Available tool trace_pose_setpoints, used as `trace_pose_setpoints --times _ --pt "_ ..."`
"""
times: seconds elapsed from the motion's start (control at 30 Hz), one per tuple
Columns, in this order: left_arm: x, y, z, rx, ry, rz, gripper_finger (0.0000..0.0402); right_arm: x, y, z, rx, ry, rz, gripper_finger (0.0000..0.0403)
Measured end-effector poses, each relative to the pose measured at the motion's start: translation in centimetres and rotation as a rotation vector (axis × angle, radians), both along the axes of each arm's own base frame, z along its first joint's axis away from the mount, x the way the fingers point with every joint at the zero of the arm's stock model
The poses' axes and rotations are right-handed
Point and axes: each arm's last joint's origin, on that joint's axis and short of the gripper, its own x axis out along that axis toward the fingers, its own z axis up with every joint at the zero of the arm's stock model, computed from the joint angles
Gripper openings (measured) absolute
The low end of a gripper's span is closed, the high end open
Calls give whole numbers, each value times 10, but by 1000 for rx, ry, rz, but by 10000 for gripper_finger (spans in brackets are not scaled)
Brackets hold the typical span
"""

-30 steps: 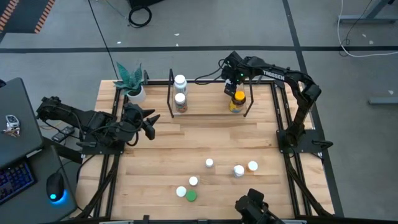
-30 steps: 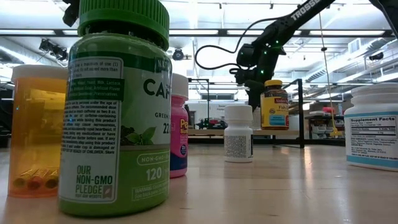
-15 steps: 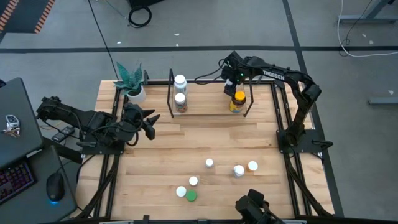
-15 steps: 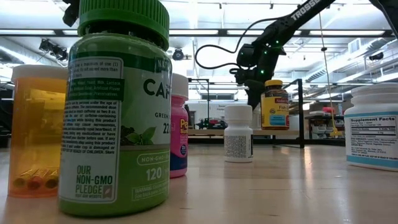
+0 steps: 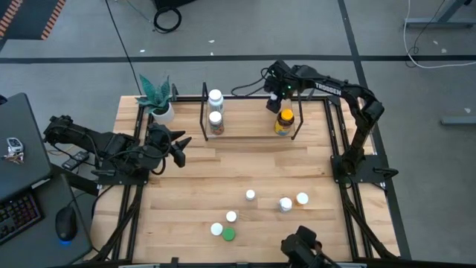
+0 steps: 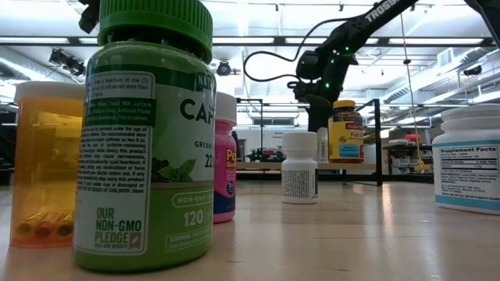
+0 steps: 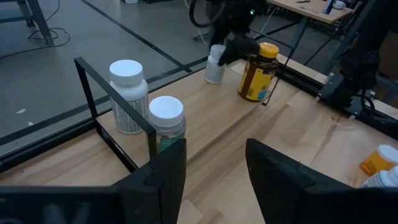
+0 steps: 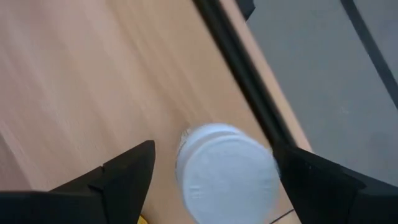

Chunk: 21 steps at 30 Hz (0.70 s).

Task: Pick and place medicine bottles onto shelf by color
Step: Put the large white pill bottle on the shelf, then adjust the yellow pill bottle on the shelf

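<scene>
While upright on the shelf [image 7: 205,127], white-capped bottle [image 8: 227,171] between spread right fingers [image 8: 124,171], left fingers [image 7: 155,180] spread.

A potted plant [image 5: 157,97] stands at the table's [image 5: 245,164] far left corner; a laptop [image 5: 18,167] and mouse [image 5: 66,223] lie off the table's left edge.

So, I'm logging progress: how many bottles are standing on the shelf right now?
4. Two white-capped bottles stand at the left end of the shelf. The yellow-capped amber bottle is near its right end, and a small white bottle is under the right end effector, hidden from above.
</scene>
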Motion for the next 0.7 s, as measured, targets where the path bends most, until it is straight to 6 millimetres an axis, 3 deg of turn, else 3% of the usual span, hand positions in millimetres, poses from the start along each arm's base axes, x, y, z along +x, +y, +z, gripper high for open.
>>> trace_pose_setpoints --times 0.23,0.43,0.7 --pt "0 0 0 0 0 0 174 5 1 34 -17 -26 -2 335" --pt "0 0 0 -10 7 -16 174 8 26 68 56 42 53 334" --pt "0 -1 -2 -16 23 -31 174 2 54 90 137 51 86 329"
